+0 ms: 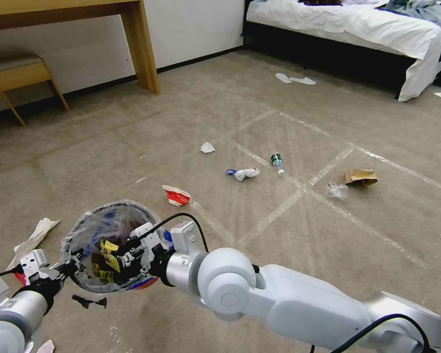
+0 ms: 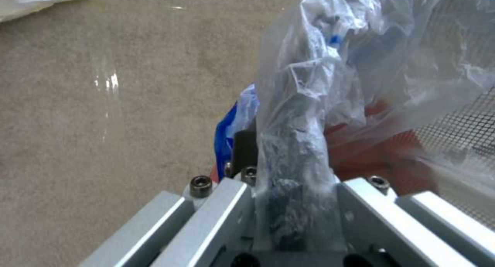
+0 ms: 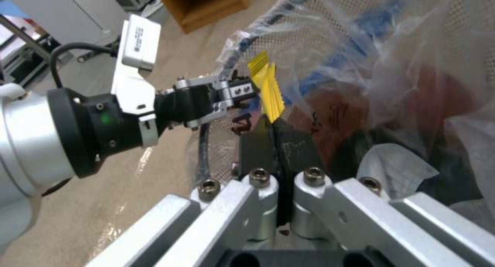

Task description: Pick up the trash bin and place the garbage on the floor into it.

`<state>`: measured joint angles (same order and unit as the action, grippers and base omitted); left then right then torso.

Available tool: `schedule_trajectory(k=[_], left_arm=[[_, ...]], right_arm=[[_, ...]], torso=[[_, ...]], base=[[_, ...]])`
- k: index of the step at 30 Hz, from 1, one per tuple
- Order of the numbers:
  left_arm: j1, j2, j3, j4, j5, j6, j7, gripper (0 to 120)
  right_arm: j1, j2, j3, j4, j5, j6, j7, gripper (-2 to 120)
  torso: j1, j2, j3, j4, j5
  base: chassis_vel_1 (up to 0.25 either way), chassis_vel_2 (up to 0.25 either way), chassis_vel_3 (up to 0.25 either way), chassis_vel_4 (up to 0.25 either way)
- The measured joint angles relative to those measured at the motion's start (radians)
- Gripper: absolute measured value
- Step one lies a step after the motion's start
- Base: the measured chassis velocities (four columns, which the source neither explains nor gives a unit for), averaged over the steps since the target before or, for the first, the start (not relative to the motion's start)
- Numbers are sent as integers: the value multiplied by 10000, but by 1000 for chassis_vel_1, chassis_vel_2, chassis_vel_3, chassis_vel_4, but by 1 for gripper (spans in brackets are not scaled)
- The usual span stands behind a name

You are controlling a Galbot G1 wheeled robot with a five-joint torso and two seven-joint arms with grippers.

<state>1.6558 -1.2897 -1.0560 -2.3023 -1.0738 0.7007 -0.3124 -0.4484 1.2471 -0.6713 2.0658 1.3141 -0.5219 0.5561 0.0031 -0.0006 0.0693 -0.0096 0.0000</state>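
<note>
The trash bin [image 1: 100, 223], black mesh with a black rim and a crinkled clear liner, hangs low over the floor [image 1: 259, 122] at my lower left. My left gripper [image 1: 69, 268] is shut on its rim and liner [image 2: 294, 116]. My right gripper [image 1: 123, 255] reaches into the bin's mouth, shut on a yellow wrapper [image 3: 268, 89]. The left gripper [image 3: 234, 93] also shows at the rim in the right wrist view. Garbage lies on the carpet ahead: a crushed red-white cup [image 1: 176, 196], a tissue wad [image 1: 207, 147], another white wad [image 1: 246, 173], a green-label bottle [image 1: 277, 162], a brown paper bag [image 1: 361, 176] and a clear plastic scrap [image 1: 336, 190].
A white crumpled sheet [image 1: 34, 238] lies left of the bin. White slippers [image 1: 295, 79] sit near the bed [image 1: 357, 24] at the back right. A wooden desk leg [image 1: 142, 49] and a stool [image 1: 19, 73] stand at the back left. Tape strips cross the carpet.
</note>
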Motion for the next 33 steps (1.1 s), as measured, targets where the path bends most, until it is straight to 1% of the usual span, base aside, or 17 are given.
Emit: schedule_trajectory(k=[7, 12, 25, 28, 29, 31, 33], left_arm=[[14, -16, 24, 0, 8, -5, 0, 0], [15, -1, 30, 6, 11, -11, 0, 0], [31, -16, 10, 45, 32, -20, 4, 0], [42, -36, -25, 23, 25, -21, 6, 0], [42, -36, -25, 23, 25, -21, 6, 0], [76, -53, -58, 2, 18, -22, 9, 0], [76, -53, -58, 2, 18, -22, 9, 0]], right_arm=[[-15, -47, -28, -118, -180, 0, 1, 0], [-122, -222, -13, -223, -472, -59, 89, 0], [-285, -531, 122, -100, -566, -314, 263, 1], [-286, -547, 136, -77, -564, -363, 261, 17], [-286, -547, 136, -77, -564, -363, 261, 17], [-268, -506, 140, -77, -554, -389, 250, 28], [-268, -506, 140, -77, -554, -389, 250, 28]], torso=[[0, 0, 0, 0, 0], [0, 0, 0, 0, 2], [0, 0, 0, 0, 2], [0, 0, 0, 0, 2], [0, 0, 0, 0, 2], [0, 0, 0, 0, 1], [0, 0, 0, 0, 1]], base=[[0, 0, 0, 0], [0, 0, 0, 0], [0, 0, 0, 0], [0, 0, 0, 0], [0, 0, 0, 0], [0, 0, 0, 0], [0, 0, 0, 0]])
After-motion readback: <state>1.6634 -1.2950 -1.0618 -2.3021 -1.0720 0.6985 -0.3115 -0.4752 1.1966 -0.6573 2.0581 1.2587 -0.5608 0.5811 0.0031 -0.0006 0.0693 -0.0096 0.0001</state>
